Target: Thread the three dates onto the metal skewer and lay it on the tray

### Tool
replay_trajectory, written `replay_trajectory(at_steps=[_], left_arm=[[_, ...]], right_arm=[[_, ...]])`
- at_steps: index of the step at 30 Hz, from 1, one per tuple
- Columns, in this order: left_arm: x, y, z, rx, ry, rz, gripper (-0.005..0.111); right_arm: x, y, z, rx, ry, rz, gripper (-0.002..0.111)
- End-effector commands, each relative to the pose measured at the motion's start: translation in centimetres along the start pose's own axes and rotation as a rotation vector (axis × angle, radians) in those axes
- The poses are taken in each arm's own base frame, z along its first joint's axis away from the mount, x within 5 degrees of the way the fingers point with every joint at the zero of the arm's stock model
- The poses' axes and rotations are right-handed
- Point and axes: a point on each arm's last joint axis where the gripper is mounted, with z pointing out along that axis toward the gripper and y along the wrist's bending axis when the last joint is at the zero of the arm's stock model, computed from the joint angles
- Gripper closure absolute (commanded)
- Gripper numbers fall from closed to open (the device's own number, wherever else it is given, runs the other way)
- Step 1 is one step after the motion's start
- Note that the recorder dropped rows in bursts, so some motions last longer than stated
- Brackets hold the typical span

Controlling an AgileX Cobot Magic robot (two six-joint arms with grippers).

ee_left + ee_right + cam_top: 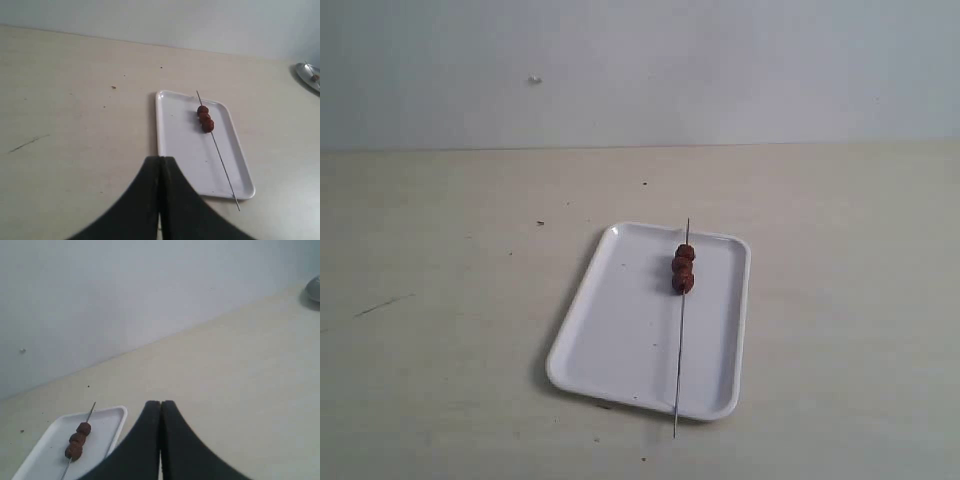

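Note:
The white tray [620, 340] lies on the table, and the thin metal skewer [679, 350] rests lengthwise across its right side, both ends overhanging the rim. Three dark reddish-brown dates [683, 268] sit threaded in a row near the skewer's far end. Neither arm shows in the exterior view. In the left wrist view my left gripper [160, 159] is shut and empty, hanging back from the tray [180, 145], skewer [222, 167] and dates [205, 119]. My right gripper [160, 403] is also shut and empty, off to the side of the tray [107, 426] and dates [76, 440].
The pale wooden table [440, 330] carries a few small dark specks and a scratch [380, 305]. A grey wall [640, 70] backs it. A metal dish [309, 75] sits at the table's edge in the left wrist view, and the metal dish [314, 289] shows in the right wrist view.

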Motion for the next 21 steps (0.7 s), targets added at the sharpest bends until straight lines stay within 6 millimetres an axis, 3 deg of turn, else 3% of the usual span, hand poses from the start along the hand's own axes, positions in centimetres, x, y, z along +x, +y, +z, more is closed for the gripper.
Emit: replay_trajectory(at_steps=[1,21], left_arm=[[0.17,0.1,0.04,-0.007,0.002,0.001,0.107],[0.17,0.1,0.04,-0.007,0.002,0.001,0.107]], right_arm=[[0.14,0.21,-0.03,-0.03,-0.006,-0.098,0.108],[0.04,0.29,-0.03,-0.039,-0.017,-0.122,0.108]])
